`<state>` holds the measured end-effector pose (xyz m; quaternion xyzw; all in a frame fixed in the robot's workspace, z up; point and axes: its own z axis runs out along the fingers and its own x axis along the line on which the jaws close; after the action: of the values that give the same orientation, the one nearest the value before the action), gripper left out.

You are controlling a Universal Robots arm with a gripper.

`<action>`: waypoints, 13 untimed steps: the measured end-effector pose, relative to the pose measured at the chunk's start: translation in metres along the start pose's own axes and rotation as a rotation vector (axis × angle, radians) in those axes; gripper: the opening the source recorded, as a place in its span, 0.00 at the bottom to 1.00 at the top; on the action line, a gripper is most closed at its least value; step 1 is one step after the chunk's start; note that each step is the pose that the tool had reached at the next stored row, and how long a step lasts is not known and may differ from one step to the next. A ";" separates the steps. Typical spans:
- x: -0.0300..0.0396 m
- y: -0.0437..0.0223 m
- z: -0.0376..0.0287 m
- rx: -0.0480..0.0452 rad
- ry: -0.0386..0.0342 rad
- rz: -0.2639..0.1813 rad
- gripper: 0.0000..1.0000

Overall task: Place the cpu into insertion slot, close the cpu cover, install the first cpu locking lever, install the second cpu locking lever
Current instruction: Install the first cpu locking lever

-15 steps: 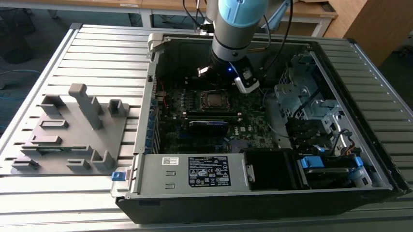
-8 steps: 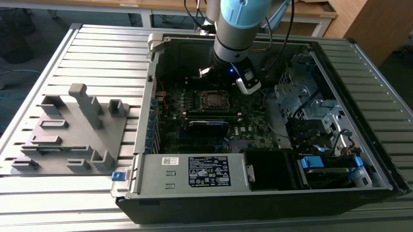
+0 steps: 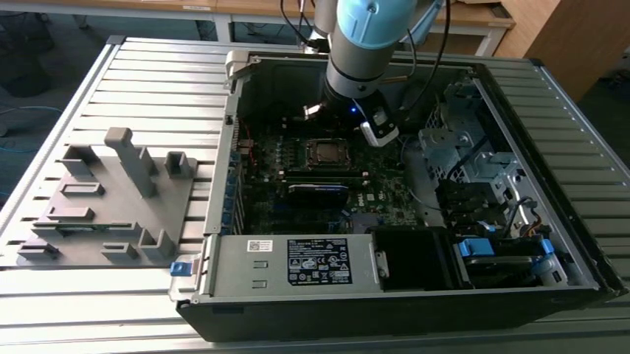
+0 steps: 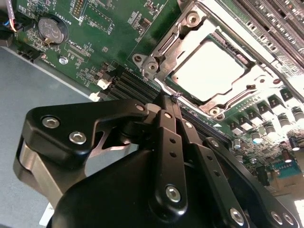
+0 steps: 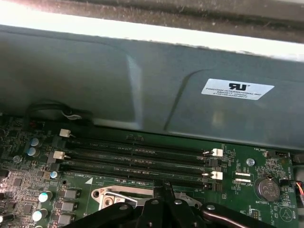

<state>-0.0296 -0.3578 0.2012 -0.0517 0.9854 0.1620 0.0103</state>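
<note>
- The big grey surface has long ridges, and everything sits on it.
- An open computer case lies flat on the surface, so you look down into it.
- The arm comes down from above into the far part of the case.
- A grey holder with posts and little blocks sits on the surface, beside the case on the exterior view's left.
- A green board covers the floor of the case.
- Four long dark memory slots lie side by side on the board, between the case wall and the claw's tips.
- The slot is a small square near the middle of the board, just below the arm in the exterior view.
- The silver cover lies flat over the slot, with its square window facing up.
- The chip sits in the slot under the cover, and its shiny top shows through the window.
- The claw is black, and its two fingers are pressed together with nothing between them.
- In the first wrist view the claw points down at the board by the edge of the slot.
- Its tip is right at the slot's edge and may be touching the thin metal there, but that is hard to see.
- A round battery sits on the board, well away from the slot.
</note>
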 end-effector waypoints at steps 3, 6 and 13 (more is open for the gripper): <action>0.0000 -0.0006 -0.0005 -0.0041 -0.0003 0.000 0.10; 0.0000 -0.0008 -0.0016 -0.0076 -0.0004 0.000 0.10; -0.0001 -0.0002 -0.0053 -0.0139 -0.0009 0.000 0.10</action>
<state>-0.0295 -0.3597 0.2061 -0.0516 0.9842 0.1688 0.0104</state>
